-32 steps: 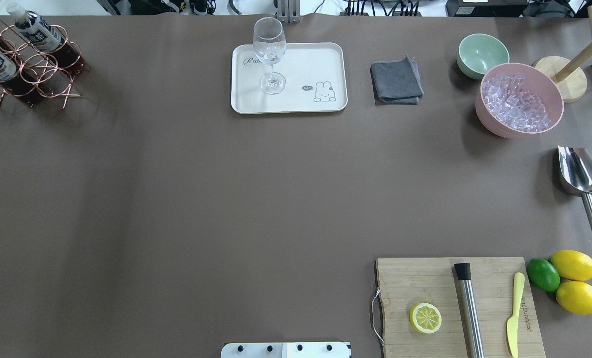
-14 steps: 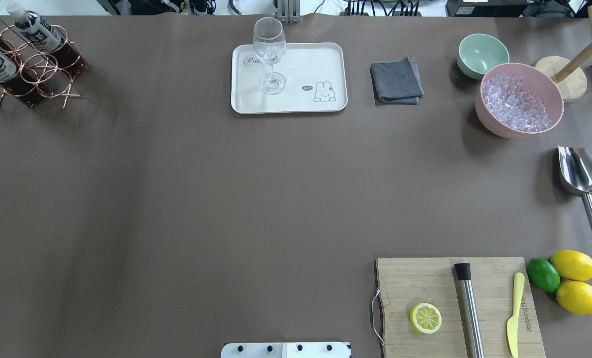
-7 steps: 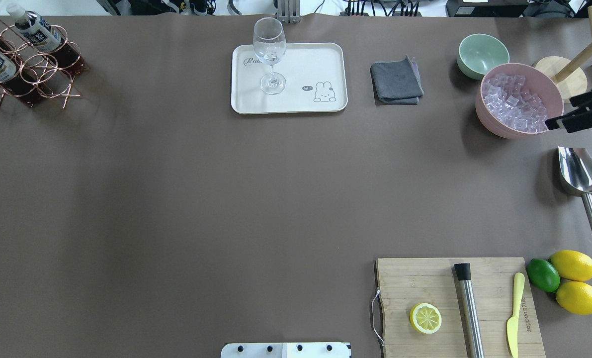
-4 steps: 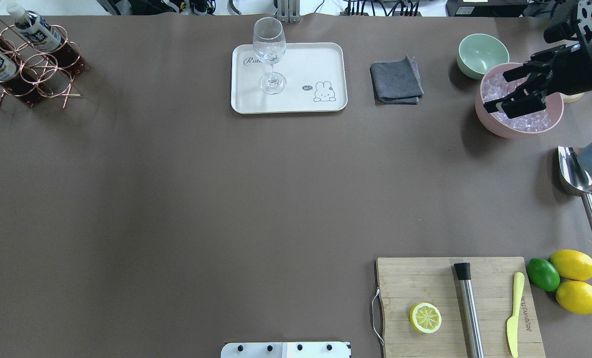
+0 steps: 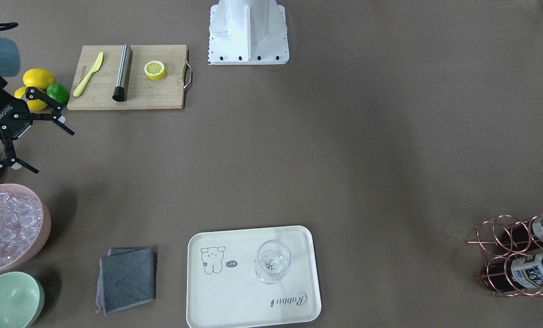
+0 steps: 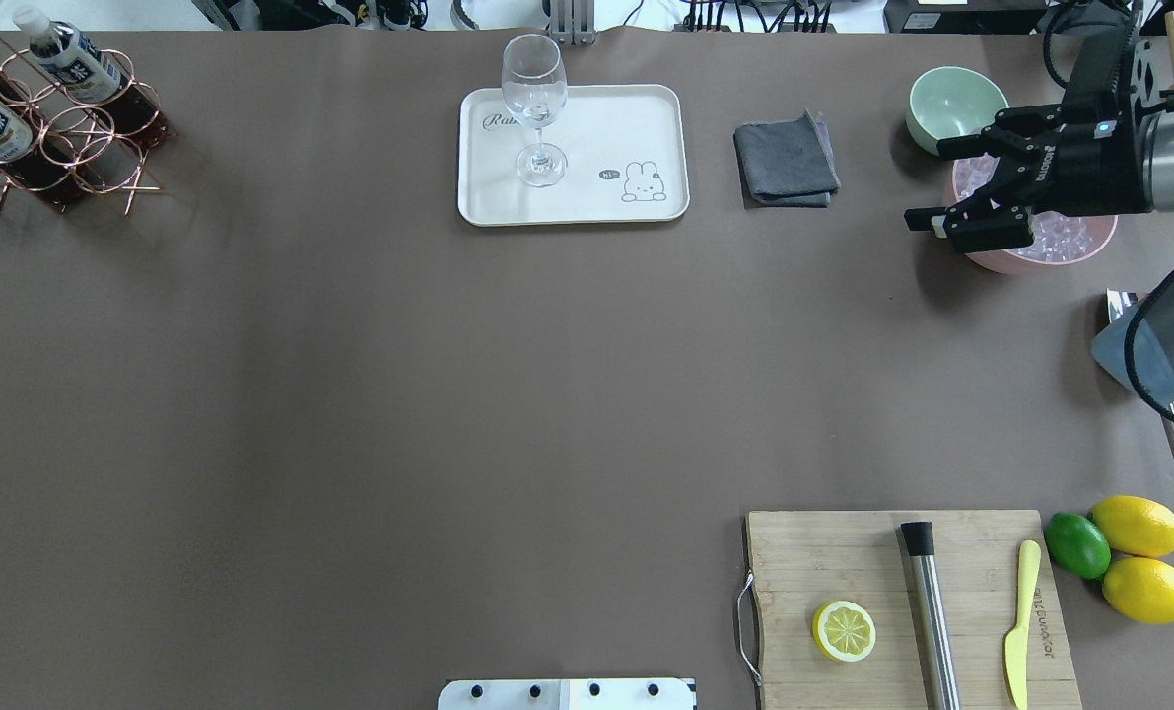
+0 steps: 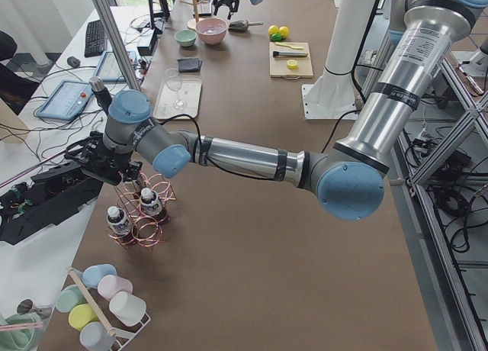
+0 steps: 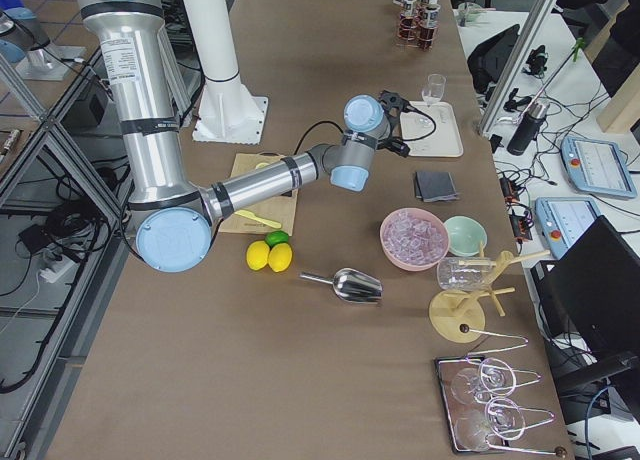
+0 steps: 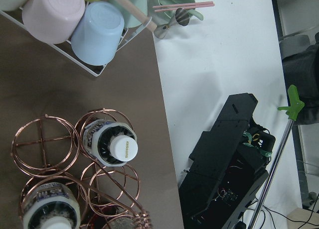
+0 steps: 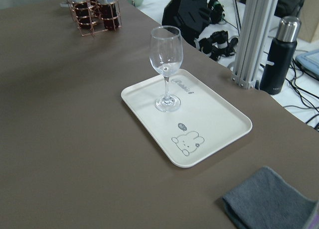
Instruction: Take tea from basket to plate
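front-facing view: the right end effector [image 5: 54, 152] hung at nine o'clock, fingers spread with nothing between them, near the pink ice bowl [image 5: 45, 223]. the basket [image 5: 483, 255] sat at four o'clock, and the plate [image 5: 235, 300] lay at six o'clock with a wine glass [image 5: 273, 260] on it.
overhead view: the basket sat at ten o'clock and the plate at twelve, well apart on the worktop [image 6: 448, 394].
exterior left view: the left end effector [image 7: 113, 172] hovered over the basket; i cannot tell whether it was spread or pressed together.
left wrist view: the tea [image 9: 122, 147] stood upright in its ring at seven o'clock, with another bottle just beside it.
right wrist view: the glass stood on the plate's far half, at twelve o'clock.
risk: an off-centre descent would likely catch the wire ring or the neighbouring bottle and drag the basket. on the plate, a bottle set down too close to the glass could clip the stem and topple it.
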Robot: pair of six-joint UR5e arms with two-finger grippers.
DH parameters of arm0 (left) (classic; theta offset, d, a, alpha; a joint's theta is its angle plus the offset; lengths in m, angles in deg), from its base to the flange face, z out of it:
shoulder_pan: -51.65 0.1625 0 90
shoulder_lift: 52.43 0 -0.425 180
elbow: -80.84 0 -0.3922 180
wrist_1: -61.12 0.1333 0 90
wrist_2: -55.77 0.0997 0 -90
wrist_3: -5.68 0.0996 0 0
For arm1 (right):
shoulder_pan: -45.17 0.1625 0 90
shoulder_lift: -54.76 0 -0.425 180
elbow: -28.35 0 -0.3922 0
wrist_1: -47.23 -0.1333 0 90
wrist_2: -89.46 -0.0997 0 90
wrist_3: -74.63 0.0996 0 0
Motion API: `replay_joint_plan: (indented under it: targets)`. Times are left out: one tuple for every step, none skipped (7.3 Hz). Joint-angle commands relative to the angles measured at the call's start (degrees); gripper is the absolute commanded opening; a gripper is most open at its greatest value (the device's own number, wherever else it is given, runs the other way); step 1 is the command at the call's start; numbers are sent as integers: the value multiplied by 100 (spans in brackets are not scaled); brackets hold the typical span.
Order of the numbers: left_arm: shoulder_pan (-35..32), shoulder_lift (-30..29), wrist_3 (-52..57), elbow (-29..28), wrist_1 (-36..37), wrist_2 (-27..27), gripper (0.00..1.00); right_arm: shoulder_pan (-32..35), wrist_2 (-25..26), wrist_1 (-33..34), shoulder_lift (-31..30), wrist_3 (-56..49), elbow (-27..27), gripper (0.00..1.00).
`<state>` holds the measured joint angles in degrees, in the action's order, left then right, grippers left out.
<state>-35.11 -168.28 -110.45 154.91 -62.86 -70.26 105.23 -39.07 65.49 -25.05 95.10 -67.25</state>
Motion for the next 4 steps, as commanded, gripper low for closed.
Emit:
replay_joint_plan:
  targets:
    - [151, -25, -86, -155, -188, 255, 77, -571, 687, -2528, 70, 211, 820, 100]
    - [151, -25, -147, -156, -197, 255, 67, -765, 785, -3069, 193, 194, 1084, 100]
    - [151, -17, -165, -191, -198, 255, 46, -976, 734, -3152, 316, 176, 1061, 100]
    - [151, -69, -391, -218, -198, 255, 12, -1135, 707, -3136, 561, -224, 1087, 100]
